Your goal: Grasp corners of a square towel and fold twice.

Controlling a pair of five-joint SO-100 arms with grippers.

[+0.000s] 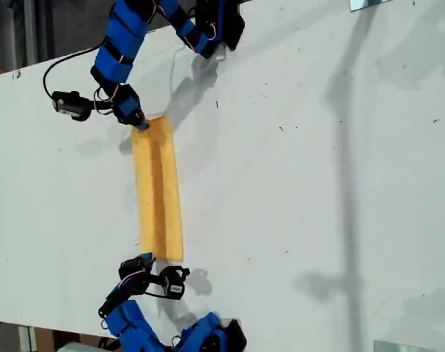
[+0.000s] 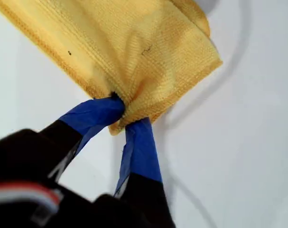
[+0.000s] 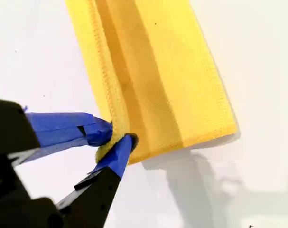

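Note:
The yellow towel [image 1: 157, 191] lies on the white table as a long narrow folded strip with a shallow crease along it. My first gripper [image 1: 140, 123] is shut on the strip's corner at its upper end in the exterior view. The first wrist view shows the blue-taped fingers [image 2: 101, 114] pinching the bunched hem of the towel [image 2: 134, 47]. My second gripper [image 1: 147, 259] is shut on the corner at the lower end. In its wrist view the gripper [image 3: 119, 135] clamps the edge of the towel [image 3: 158, 71]. Both held corners are on the exterior view's left side of the strip.
The white table [image 1: 317, 183] stretches wide to the exterior view's right, marked with small dark specks. Both arms' blue bodies [image 1: 200, 29] [image 1: 200, 334] stand at the exterior view's top and bottom. A black cable [image 1: 50, 77] loops near the upper arm.

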